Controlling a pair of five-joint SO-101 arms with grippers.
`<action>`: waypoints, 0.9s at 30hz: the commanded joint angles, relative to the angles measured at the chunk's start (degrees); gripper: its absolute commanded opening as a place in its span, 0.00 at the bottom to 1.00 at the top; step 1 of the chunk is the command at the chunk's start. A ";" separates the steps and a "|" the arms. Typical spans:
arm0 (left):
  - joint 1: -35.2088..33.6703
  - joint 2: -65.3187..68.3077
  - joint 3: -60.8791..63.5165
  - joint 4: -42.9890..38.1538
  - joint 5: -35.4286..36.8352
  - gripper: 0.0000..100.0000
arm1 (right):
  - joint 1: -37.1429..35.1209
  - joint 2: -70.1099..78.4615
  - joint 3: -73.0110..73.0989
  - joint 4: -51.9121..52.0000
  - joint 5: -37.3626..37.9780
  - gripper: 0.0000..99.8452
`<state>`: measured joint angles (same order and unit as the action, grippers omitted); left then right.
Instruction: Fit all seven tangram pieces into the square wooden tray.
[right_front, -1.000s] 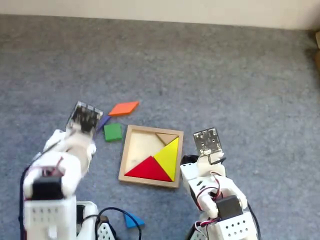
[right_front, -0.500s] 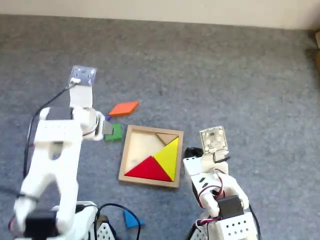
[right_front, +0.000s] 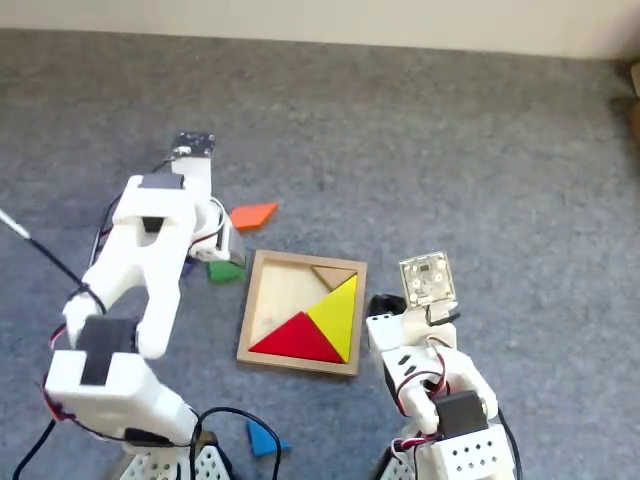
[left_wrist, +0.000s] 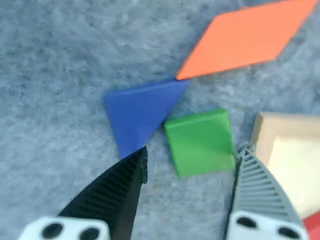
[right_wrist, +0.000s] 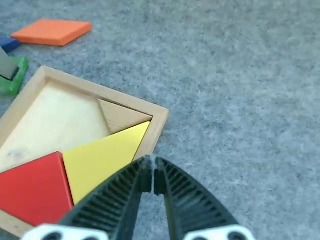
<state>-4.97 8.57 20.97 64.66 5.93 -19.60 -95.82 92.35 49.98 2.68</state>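
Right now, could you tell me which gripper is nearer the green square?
Left. The left gripper is open right over the green square; the right gripper is shut at the right side of the tray.

In the tray (right_front: 249, 305) a small triangle (right_front: 333, 275) is set at the far right corner, two larger triangles (right_front: 337, 312) before it. Outside its far left corner a square piece (left_wrist: 200, 141) is laid, a loose triangle (left_wrist: 137, 112) against it, a parallelogram (left_wrist: 247, 37) behind.

Right gripper (right_wrist: 151, 172), closed tight, above the rim of the wooden tray (right_wrist: 107, 94), beside the yellow triangle (right_wrist: 102, 157).
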 joint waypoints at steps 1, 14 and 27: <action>1.63 2.77 -4.97 -0.88 2.11 0.27 | 0.92 -0.75 -0.75 -1.45 -0.18 0.02; 2.68 14.55 -14.46 3.25 1.85 0.14 | 0.92 -0.75 -0.75 -1.45 -0.18 0.02; 1.36 5.58 -17.10 15.56 2.02 0.20 | 0.92 -0.75 -0.75 -1.45 -0.18 0.02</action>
<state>-3.47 20.53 6.55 75.56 7.87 -19.60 -95.82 92.35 49.98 2.68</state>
